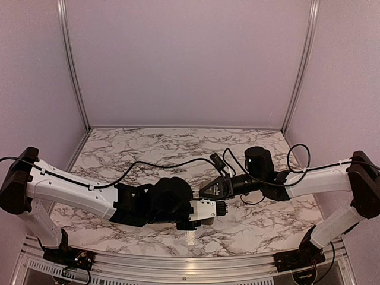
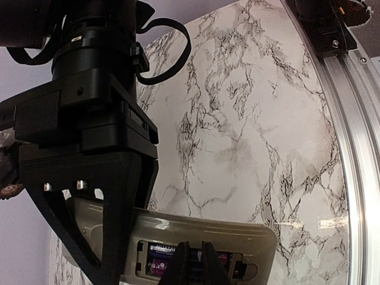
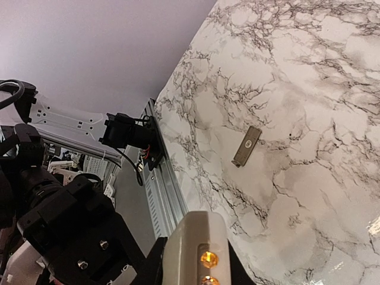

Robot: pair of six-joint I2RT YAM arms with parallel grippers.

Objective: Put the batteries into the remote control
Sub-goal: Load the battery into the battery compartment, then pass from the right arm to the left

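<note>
A glossy, marble-patterned finish is shown by the counter [image 2: 249, 119]; smooth tan-grey plastic is seen on the remote control [image 2: 196, 228], brushed metal on the rail [image 2: 347, 130].

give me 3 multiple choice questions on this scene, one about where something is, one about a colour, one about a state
1. Where is the small tan plate?
A. flat on the marble table
B. fitted on the remote
C. in a gripper

2. What colour is the wrap on the batteries?
A. green
B. purple
C. yellow

3. The remote control is:
A. lying on the table
B. out of view
C. clamped in the right gripper, recess uncovered

Answers: 1 A, it lies alone on the marble. 2 B, purple shows in the recess. 3 C, it is pinched clear of the table.
</note>
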